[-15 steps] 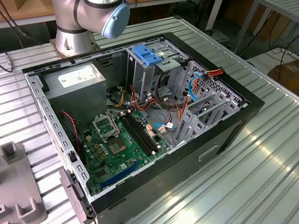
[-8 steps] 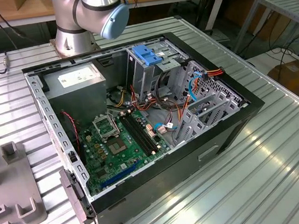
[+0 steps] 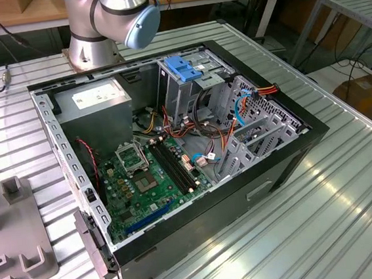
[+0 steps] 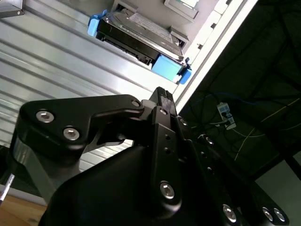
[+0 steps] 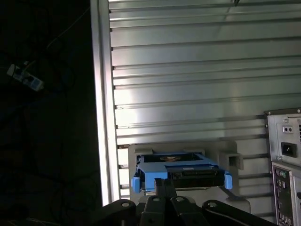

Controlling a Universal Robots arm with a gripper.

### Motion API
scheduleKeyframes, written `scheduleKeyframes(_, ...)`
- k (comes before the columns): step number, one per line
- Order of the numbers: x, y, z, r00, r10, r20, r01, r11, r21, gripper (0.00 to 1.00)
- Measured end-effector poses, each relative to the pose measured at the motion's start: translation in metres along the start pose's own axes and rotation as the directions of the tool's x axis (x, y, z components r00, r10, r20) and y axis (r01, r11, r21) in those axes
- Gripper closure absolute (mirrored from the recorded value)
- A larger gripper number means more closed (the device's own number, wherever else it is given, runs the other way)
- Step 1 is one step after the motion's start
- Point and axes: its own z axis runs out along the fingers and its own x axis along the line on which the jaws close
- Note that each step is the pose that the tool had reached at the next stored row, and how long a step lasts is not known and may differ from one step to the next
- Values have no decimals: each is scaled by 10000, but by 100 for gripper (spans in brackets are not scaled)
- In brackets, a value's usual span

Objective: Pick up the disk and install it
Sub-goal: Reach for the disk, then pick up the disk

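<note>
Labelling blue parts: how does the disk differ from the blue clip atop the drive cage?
The disk is a dark grey slab with blue only at its edges; the blue clip is blue all over. The disk lies in a grey holder outside the case; the clip sits atop the metal cage inside it. Both have blue plastic.

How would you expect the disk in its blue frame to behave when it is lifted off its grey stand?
The disk looks like a solid metal slab, so probably stiff and heavy for its size. Its blue frame appears smooth plastic, so it might flex or slip slightly under a squeeze. Being flat and boxy, it should not roll.
</note>
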Motion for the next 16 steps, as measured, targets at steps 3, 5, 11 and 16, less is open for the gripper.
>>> scheduleKeyframes(3,4,0,0,10000,1,1,-1,10000,0,90)
scheduleKeyframes(5,5,0,0,10000,1,1,-1,10000,0,90)
scheduleKeyframes(11,9,0,0,10000,1,1,-1,10000,0,90)
scheduleKeyframes(16,11,0,0,9998,-202,-5,202,9998,-5,90)
